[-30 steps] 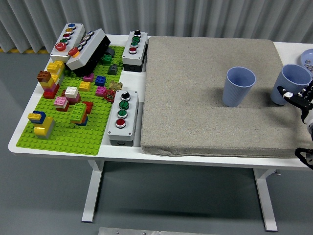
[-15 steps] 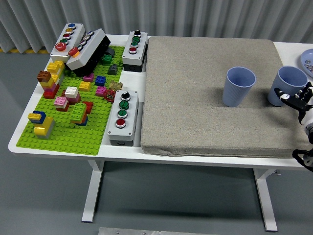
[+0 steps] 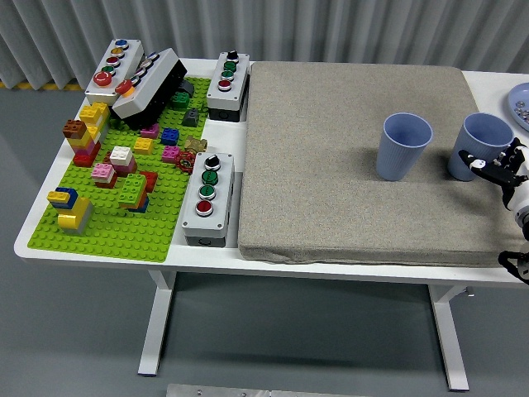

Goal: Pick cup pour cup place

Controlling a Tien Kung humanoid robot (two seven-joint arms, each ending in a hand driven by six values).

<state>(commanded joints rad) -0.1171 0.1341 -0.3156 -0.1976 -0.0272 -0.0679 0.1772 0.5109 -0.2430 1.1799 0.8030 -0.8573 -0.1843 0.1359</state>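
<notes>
Right hand [image 3: 494, 165], black with white fingertips, reaches in from the right edge, its fingers curled around the near side of the right-hand blue cup [image 3: 481, 142], which stands upright on the grey mat [image 3: 331, 165]. Just beside it to the left stands a second blue cup [image 3: 404, 145] (also upright, untouched). Farther left on the white table [image 3: 50, 236] lie a green brick baseplate [image 3: 124, 223] and grey button boxes [image 3: 207, 198].
</notes>
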